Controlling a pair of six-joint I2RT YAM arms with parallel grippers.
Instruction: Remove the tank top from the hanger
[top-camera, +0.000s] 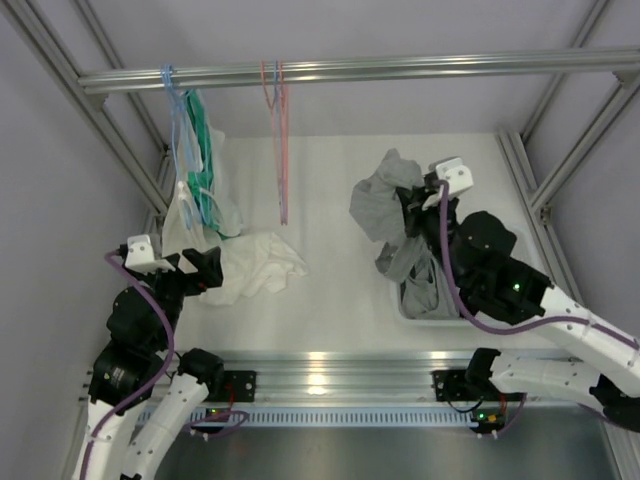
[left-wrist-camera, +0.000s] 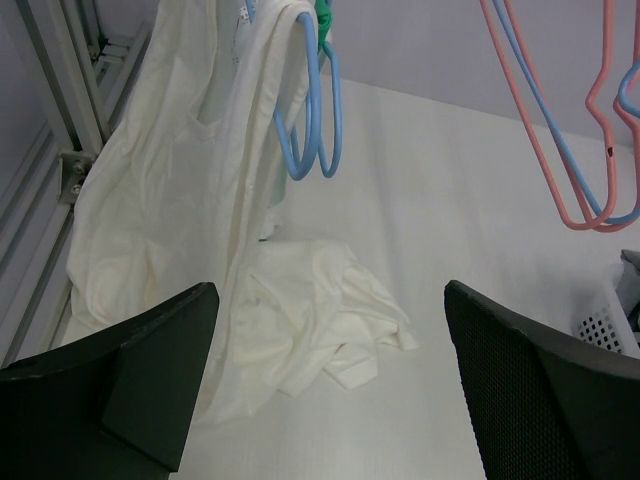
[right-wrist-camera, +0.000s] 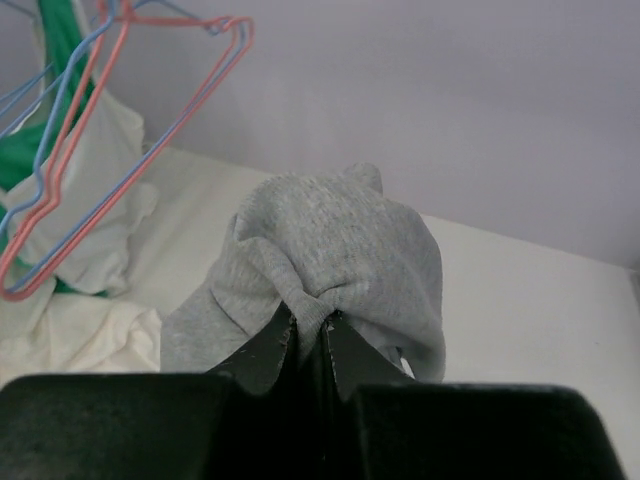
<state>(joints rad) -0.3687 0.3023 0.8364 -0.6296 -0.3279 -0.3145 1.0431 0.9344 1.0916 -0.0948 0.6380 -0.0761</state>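
My right gripper is shut on a grey tank top and holds it up over the basket; the right wrist view shows the fabric bunched between its tips. A pink and blue hanger pair hangs bare from the rail. A white tank top and a green garment hang on blue hangers at the left. My left gripper is open and empty, low by that top, with its jaws wide apart.
A white garment lies crumpled on the table in front of my left gripper, also in the left wrist view. A white basket with grey clothes stands at the right. Frame posts stand along both sides.
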